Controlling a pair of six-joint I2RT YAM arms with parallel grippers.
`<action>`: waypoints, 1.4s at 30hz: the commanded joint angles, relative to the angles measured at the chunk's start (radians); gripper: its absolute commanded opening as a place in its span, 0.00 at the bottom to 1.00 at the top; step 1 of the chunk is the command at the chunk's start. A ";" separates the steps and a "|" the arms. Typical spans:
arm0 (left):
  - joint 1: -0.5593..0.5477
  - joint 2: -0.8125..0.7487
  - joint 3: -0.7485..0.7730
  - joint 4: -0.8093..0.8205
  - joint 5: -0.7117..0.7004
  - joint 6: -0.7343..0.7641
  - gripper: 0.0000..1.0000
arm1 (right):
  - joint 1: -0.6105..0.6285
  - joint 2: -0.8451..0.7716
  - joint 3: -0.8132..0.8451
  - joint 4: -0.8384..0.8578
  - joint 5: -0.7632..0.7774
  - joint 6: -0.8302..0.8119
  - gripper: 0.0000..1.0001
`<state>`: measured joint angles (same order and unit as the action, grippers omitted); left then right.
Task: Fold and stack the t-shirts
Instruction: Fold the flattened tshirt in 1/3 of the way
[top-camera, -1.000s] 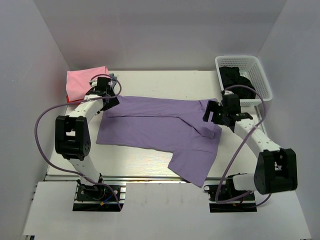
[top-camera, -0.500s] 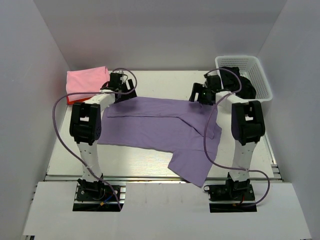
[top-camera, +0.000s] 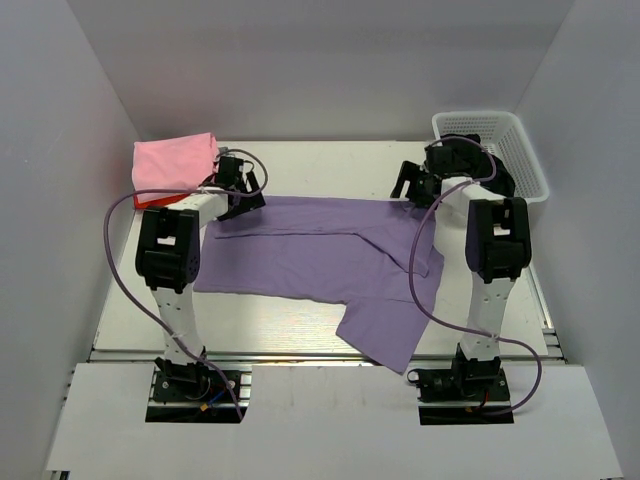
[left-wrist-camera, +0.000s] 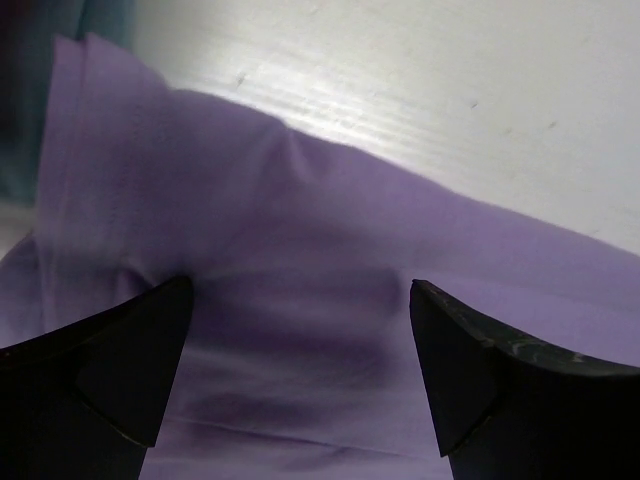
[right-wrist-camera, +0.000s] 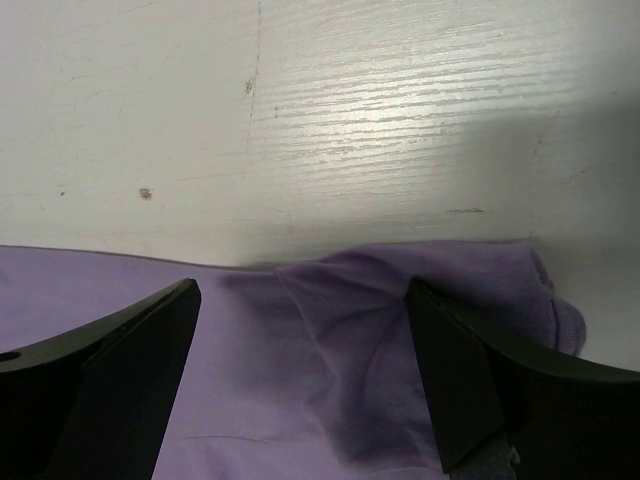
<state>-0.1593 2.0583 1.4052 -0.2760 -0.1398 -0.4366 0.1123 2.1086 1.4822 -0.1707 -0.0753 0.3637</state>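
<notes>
Lavender t-shirt (top-camera: 320, 250) spread, pink stack (top-camera: 172, 165) overhead only

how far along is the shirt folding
Done: a pink shirt lies folded at the far left corner. In hand: the purple shirt lies mostly spread out, with the left gripper and right gripper open over its far edge, gripping nothing. Left: fold it and stack it.

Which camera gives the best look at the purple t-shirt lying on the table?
The top external view: the whole purple t-shirt is spread on the table, outline and all. The left wrist view shows only a rumpled patch by its far edge; the right wrist view only a bunched corner against bare table.
</notes>
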 joint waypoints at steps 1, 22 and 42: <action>0.012 -0.085 -0.064 -0.112 -0.073 -0.031 1.00 | -0.046 0.059 0.035 -0.087 0.057 -0.006 0.90; 0.014 -0.248 -0.235 -0.103 -0.247 -0.129 1.00 | 0.046 0.157 0.395 -0.145 -0.096 -0.359 0.90; 0.000 -0.549 -0.326 -0.125 -0.140 -0.083 1.00 | 0.150 -0.567 -0.311 -0.127 -0.087 -0.151 0.90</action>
<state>-0.1532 1.5944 1.1858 -0.3965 -0.3588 -0.5301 0.2436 1.5826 1.2610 -0.2764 -0.1799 0.1280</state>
